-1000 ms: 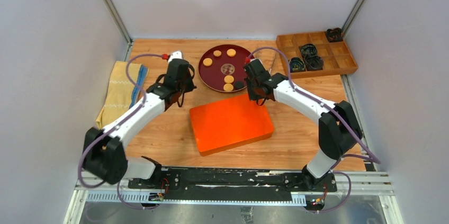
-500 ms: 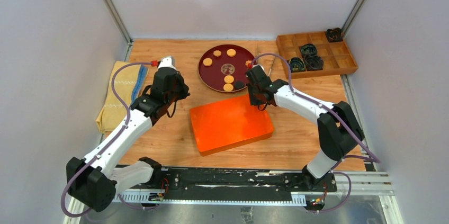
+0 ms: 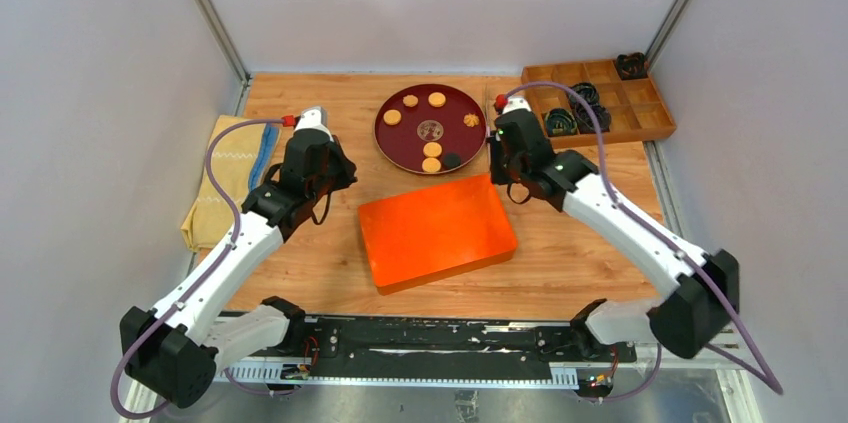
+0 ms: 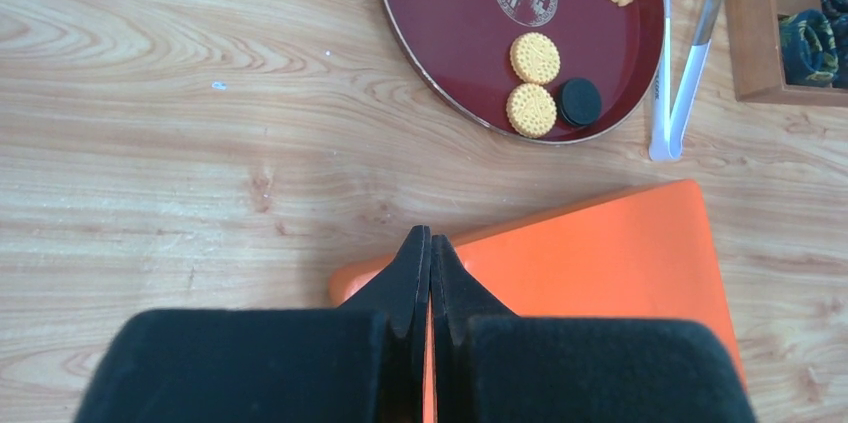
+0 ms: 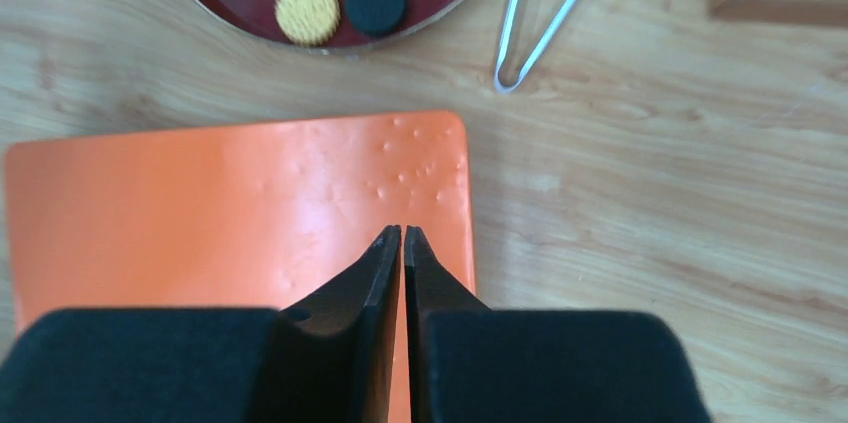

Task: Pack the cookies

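Note:
Several cookies lie on a dark red round plate (image 3: 412, 138): flat tan ones (image 3: 432, 149), one black (image 3: 452, 159) and one knobbly orange-brown (image 3: 471, 120). A closed orange box (image 3: 437, 231) lies in front of the plate. My left gripper (image 3: 330, 186) is shut and empty, above the wood just left of the box's far left corner (image 4: 600, 273). My right gripper (image 3: 503, 175) is shut and empty, above the box's far right corner (image 5: 230, 203). Two tan cookies (image 4: 535, 57) and the black one (image 4: 579, 101) show in the left wrist view, and also in the right wrist view (image 5: 308, 10).
Metal tongs (image 4: 680, 73) lie on the table right of the plate, also in the right wrist view (image 5: 545, 23). A wooden compartment tray (image 3: 640, 121) with dark items stands at the back right. A folded yellow towel (image 3: 225, 178) lies at the left edge.
My left gripper has drawn back left and nearer, away from the plate. My right gripper has moved right and back off the plate's edge, uncovering the knobbly cookie. Both stay shut.

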### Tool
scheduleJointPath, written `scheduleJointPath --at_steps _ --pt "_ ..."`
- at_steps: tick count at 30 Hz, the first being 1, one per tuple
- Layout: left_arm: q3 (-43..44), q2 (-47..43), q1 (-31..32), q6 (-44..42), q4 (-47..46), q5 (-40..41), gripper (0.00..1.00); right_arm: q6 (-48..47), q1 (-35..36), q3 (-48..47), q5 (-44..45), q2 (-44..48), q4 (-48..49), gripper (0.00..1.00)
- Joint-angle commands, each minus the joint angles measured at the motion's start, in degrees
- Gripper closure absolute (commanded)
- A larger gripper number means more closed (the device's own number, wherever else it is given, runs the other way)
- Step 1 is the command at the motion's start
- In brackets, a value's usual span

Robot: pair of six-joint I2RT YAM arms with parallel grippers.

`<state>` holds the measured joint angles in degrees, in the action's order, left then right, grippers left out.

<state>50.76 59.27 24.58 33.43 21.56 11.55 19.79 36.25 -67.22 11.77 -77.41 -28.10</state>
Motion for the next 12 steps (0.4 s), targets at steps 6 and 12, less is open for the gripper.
scheduleJointPath --at_steps 6,12 --pt "0.26 -0.57 0.36 0.59 0.13 -1.04 1.0 -1.52 0.11 2.01 5.16 8.41 -2.92 0.87" --pt "0.47 -0.55 0.38 0.64 0.42 -0.89 1.0 -1.21 0.05 3.15 6.96 8.03 -3.44 0.77"
